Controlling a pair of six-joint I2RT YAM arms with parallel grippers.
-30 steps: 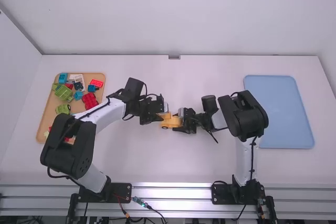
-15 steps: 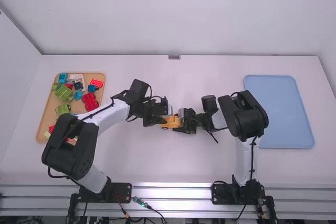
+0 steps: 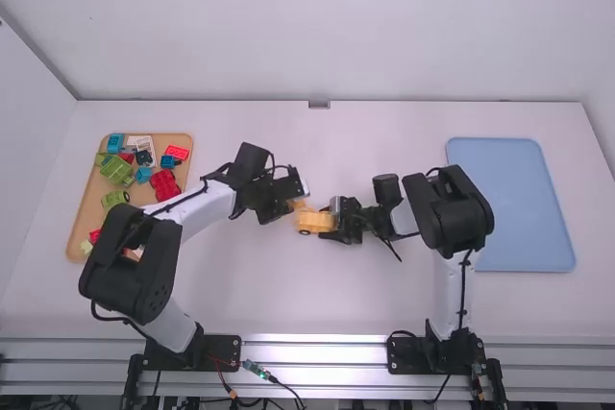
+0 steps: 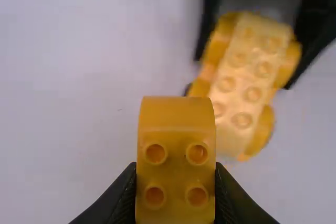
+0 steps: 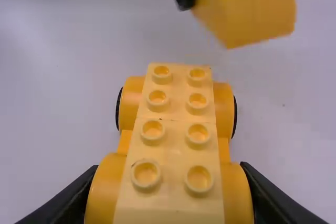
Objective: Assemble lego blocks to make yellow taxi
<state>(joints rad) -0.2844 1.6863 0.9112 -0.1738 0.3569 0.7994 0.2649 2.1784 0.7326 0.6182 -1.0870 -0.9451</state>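
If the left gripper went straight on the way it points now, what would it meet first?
Probably the yellow wheeled base held by the right gripper; the yellow block in the left gripper would lead. Their height difference is unclear, so it might pass over.

The yellow car base point(image 5: 178, 145) is smooth plastic with a soft sheen; the yellow block point(image 4: 176, 156) is smooth, glossy plastic. The desk point(image 3: 288, 295) is smooth and matt. The rail point(image 3: 312, 352) is shiny metal.

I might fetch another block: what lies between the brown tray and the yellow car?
In the high view, the left arm, its hand gripping a yellow block.
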